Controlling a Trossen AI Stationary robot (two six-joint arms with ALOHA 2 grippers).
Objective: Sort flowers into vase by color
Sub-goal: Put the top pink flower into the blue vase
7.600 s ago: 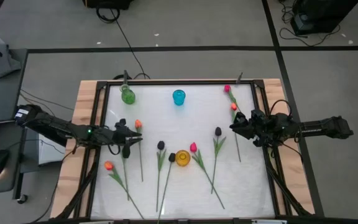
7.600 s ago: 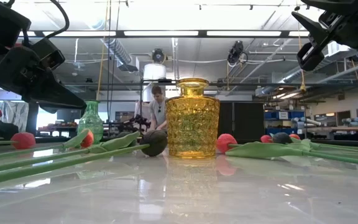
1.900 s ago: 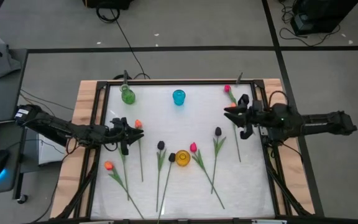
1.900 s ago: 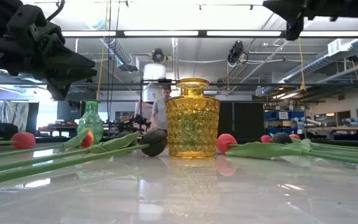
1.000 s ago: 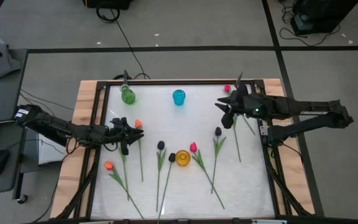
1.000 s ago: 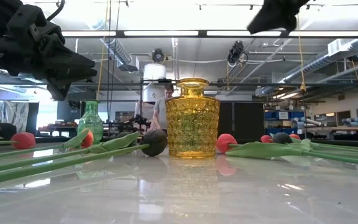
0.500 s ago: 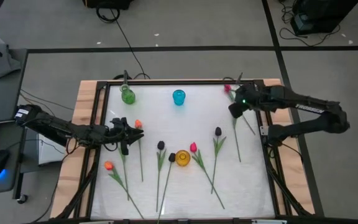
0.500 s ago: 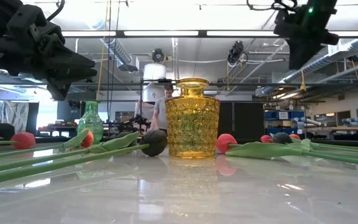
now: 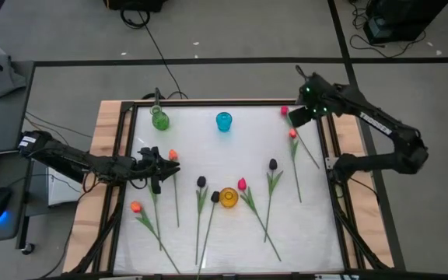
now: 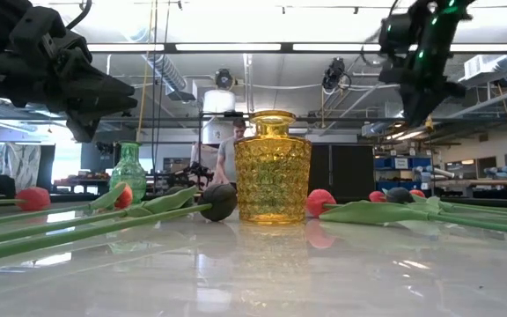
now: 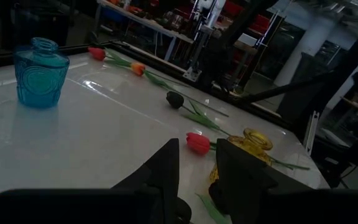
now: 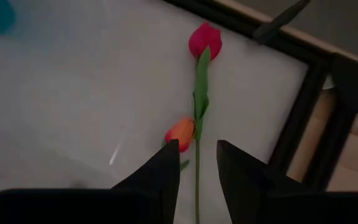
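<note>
Flowers (image 9: pixel 156 207) lie loose on the white tabletop (image 9: pixel 232 159), none yet in a vase. Left gripper (image 9: pixel 159 165) waits near an orange tulip (image 9: pixel 173 155), jaws partly open and empty. Right gripper (image 9: pixel 295 117), also partly open and empty, hovers above the pink tulip (image 12: pixel 204 38); I judge it must descend onto the stem. Behind is a workshop with a person (image 10: pixel 231 151).

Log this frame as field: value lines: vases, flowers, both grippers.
vases: green glass vase, blue glass vase, both at far edge; yellow glass vase nearer centre, all empty
flowers: artificial tulips lying flat on white tabletop
left gripper: open, raised over left side, beside orange tulip
right gripper: open, raised over far right corner, above pink-red tulip
</note>
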